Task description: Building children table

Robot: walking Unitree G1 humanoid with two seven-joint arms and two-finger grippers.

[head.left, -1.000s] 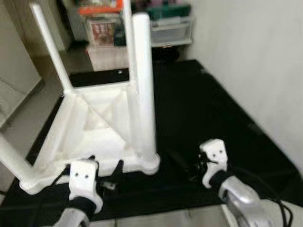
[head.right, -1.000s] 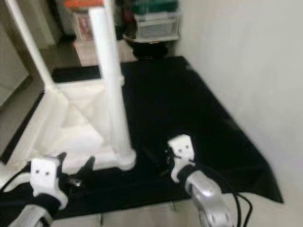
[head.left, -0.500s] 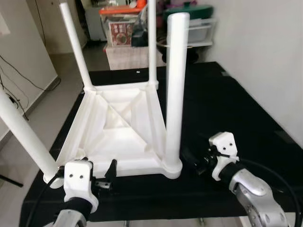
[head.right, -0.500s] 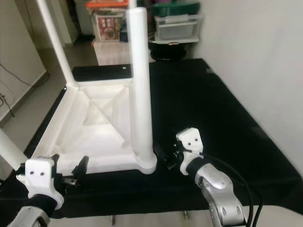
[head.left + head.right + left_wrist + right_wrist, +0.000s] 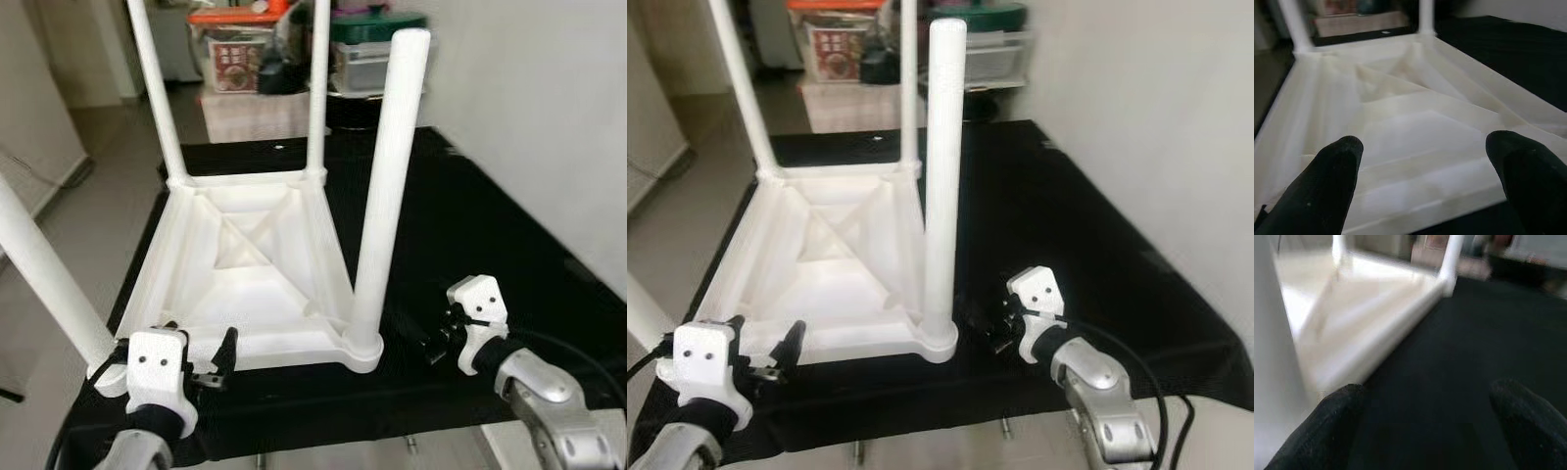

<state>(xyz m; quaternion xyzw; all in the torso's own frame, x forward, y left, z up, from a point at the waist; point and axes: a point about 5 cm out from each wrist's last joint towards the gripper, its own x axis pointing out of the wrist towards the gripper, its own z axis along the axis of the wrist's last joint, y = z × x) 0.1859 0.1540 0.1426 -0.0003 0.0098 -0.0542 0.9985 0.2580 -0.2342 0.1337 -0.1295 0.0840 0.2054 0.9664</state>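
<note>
Fingers of both grippers stand spread apart and hold nothing. We place the left gripper (image 5: 196, 372) at the near edge of the upturned white plastic children's table (image 5: 250, 284), at about 7 o'clock from its middle, its black fingers (image 5: 1327, 181) pointing over the ribbed underside. We place the right gripper (image 5: 439, 345) just beside the near right corner, at about 4 o'clock, its fingers (image 5: 1528, 423) low over the black-covered counter (image 5: 470, 235).

The table lies top-down on that counter with four white cylindrical legs pointing up: the near right leg (image 5: 387, 186) rises from its corner socket (image 5: 362, 351), the near left leg (image 5: 44, 279) leans toward 9 o'clock, and the two far legs (image 5: 157, 93) stand at 11 and 12 o'clock. Plastic storage boxes (image 5: 367, 59) sit on the floor beyond.

We judge the leg-fitting step to be done or nearly so, since all four legs appear seated. The next move, in our reading, calls for either checking the near right leg's seating or gripping the frame at two edges to turn the table upright; both demand a firm two-sided hold.
</note>
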